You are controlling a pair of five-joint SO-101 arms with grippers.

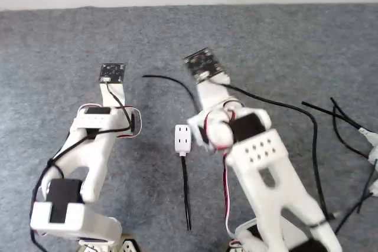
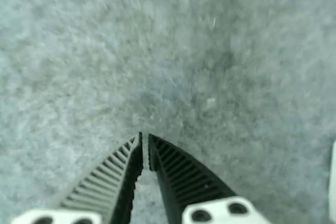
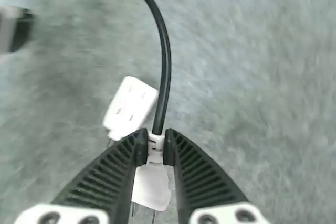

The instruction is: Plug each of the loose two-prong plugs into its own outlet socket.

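Plug (image 3: pixel 151 187), white with a black cord (image 3: pixel 165 61), is sitting pinched in the right claw (image 3: pixel 154 137) just beside the outlet (image 3: pixel 130 107), over grey carpet (image 1: pixel 283 51). Left claw (image 2: pixel 145 142) is resting pressed together on the carpet.
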